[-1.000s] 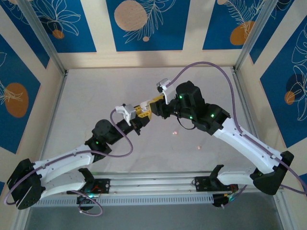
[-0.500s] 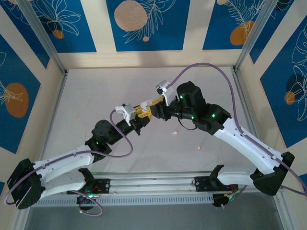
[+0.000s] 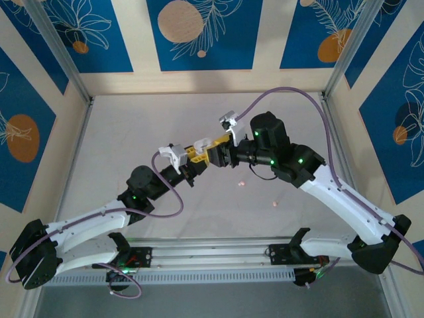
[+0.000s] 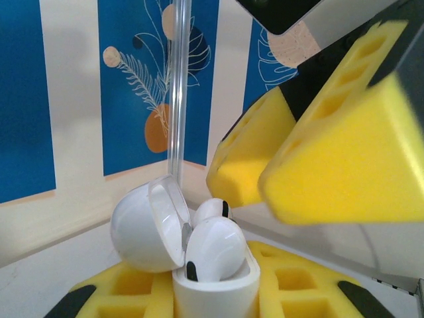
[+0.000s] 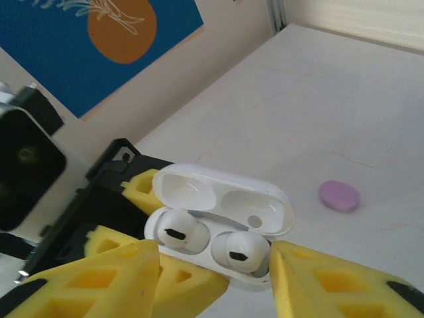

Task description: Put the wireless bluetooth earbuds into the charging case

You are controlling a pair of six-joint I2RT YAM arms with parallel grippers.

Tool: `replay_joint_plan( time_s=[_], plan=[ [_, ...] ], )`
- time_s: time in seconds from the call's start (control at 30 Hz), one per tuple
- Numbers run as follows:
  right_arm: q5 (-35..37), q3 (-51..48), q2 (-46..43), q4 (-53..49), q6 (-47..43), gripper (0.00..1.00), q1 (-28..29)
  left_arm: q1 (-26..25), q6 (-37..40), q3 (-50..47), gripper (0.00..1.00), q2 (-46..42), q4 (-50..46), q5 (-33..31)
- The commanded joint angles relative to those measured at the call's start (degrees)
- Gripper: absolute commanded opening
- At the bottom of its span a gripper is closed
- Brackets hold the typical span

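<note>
Left gripper (image 4: 212,293): clenched on charging case (image 5: 222,195), the case body pinched upright between yellow foam pads (image 4: 295,286) with square cut-out pockets and black tips.

Case: glossy white plastic, rounded pebble shape, between the two grippers at mid-table in top view. Hinged lid flipped open and back, two shallow oval hollows inside it.

White earbuds (image 5: 177,232): both seated side by side in the case wells. Smooth glossy domes up, a small dark oval vent on each.

Right gripper (image 5: 213,255): released, grasping nothing. Wedge-shaped yellow foam fingers (image 5: 99,281) spread to either side of the case front. Matte porous foam, with a row of square holes along the edge in left wrist view. Contact between those fingers and the case: cannot tell.

Pale purple bud (image 5: 339,196): flat rounded oval, matte, lying on table (image 5: 344,99) well apart from the case.

Two peach-pink beads (image 3: 242,183): on the table beside the right forearm, apart from each other, too small for shape.

Table: pale, matte, faint hairline marks.

Wall panels (image 3: 199,33): blue, with white leaf outlines and orange discs.
</note>
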Motion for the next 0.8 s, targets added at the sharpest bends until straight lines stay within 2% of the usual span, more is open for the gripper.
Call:
replay_joint_plan(
  time_s=[0.0, 0.2, 0.43, 0.6, 0.77],
  plan=[
    [-3.0, -0.2, -1.7, 1.5, 2.1, 0.51, -0.8, -0.3, 0.9, 0.9, 0.22, 0.1, 3.2, 2.0],
    [-3.3, -0.7, -3.1, 2.4, 3.6, 0.54, -2.0, -0.3, 1.0, 1.0, 0.22, 0.8, 3.8, 3.8],
    [-1.2, -1.5, -4.1, 2.2, 5.5, 0.46, -3.3, -0.3, 1.5, 0.7, 0.22, 1.1, 5.2, 5.5],
    [-0.9, -1.9, -4.7, 2.0, 10.2, 0.49, -7.6, -0.3, 3.6, 0.5, 0.22, 1.1, 4.2, 10.4],
    [-9.7, 0.4, -2.0, -2.4, 17.0, 0.53, -14.9, -0.3, 4.8, 1.3, 0.23, 1.8, 3.0, 13.9]
  ],
)
